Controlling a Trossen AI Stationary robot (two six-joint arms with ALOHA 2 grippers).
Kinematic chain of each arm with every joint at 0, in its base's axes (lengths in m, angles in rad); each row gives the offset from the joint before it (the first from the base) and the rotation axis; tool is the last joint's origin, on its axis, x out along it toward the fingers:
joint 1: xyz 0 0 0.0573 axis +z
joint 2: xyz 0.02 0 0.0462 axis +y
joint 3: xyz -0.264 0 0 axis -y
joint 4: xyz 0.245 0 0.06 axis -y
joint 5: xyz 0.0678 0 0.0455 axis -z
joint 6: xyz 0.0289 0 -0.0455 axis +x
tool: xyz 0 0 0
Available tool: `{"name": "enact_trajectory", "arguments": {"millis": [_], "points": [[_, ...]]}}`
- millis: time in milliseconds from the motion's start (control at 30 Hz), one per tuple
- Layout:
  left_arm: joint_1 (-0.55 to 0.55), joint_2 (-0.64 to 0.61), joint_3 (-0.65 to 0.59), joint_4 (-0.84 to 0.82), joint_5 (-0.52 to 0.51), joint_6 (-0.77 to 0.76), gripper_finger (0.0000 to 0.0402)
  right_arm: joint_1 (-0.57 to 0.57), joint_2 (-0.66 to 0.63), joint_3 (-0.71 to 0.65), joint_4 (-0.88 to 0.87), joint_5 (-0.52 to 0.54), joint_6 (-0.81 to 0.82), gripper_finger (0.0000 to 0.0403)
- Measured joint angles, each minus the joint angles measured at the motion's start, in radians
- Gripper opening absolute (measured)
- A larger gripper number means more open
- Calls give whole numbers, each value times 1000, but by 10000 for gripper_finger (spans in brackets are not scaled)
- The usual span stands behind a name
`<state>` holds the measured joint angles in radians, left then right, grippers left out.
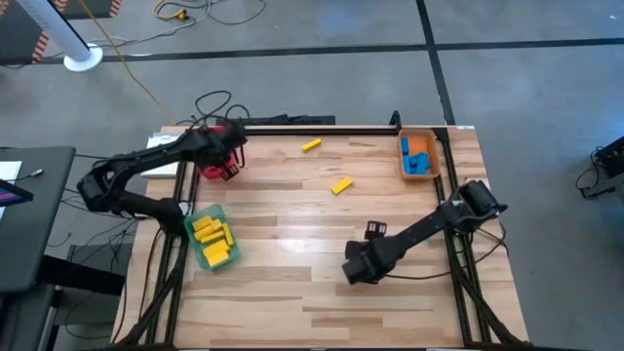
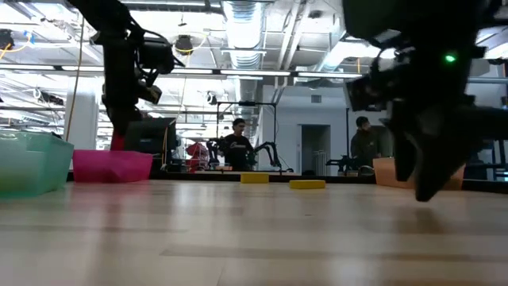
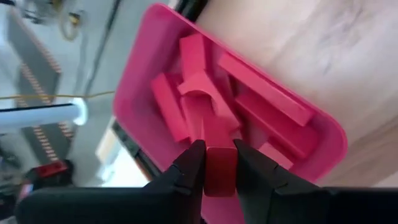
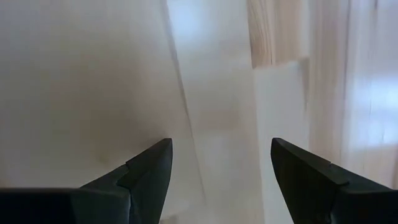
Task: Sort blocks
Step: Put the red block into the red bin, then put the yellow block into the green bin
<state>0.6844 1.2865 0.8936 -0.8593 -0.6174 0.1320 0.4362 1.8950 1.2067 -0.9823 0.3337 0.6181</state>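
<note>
- Left tool (image 3: 217, 163) is hanging over the red rectangular plastic tray (image 1: 216, 168) at the far-left corner of the pale wooden plank worktop (image 1: 292, 283), fingers clamped on a small red rectangular block (image 3: 219, 167); it is holding it there because red goes with red, so release looks like the step in hand.
- That tray is already holding a loose pile of red blocks (image 3: 249, 106), so the drop needs no precision.
- Green rectangular tray (image 1: 210, 237), nearer on the left edge, is carrying the yellow blocks (image 1: 212, 232).
- Two loose yellow blocks (image 1: 326, 164) are lying mid-worktop toward the far side, well apart from any tray – judged still unsorted.
- Right tool (image 4: 217, 165) is moving low over bare wood in the near-right middle, fingers apart, gripping nothing.
- Orange rectangular tray (image 1: 434, 148) at the far-right corner is holding the blue blocks (image 1: 416, 156).
</note>
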Motion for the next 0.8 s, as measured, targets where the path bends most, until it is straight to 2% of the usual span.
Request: {"name": "enact_trajectory", "arguments": {"millis": [133, 300, 467, 533, 700, 800], "points": [[40, 0, 0, 12, 75, 30, 88, 17, 0, -38, 4, 48, 59, 286], [44, 0, 0, 21, 95, 43, 145, 20, -4, -67, 15, 74, 93, 286], [43, -1, 0, 48, 237, 81, 190, 18, -14, -72, 27, 105, 82, 286], [43, -10, 0, 65, 230, 77, 196, 10, -30, -74, 37, 140, 71, 286], [43, -66, 0, 129, 84, 94, 194, -54, -96, -74, 42, 221, 36, 286], [43, -109, 0, 162, 44, 117, 192, -101, -141, -74, 47, 241, -17, 286]]}}
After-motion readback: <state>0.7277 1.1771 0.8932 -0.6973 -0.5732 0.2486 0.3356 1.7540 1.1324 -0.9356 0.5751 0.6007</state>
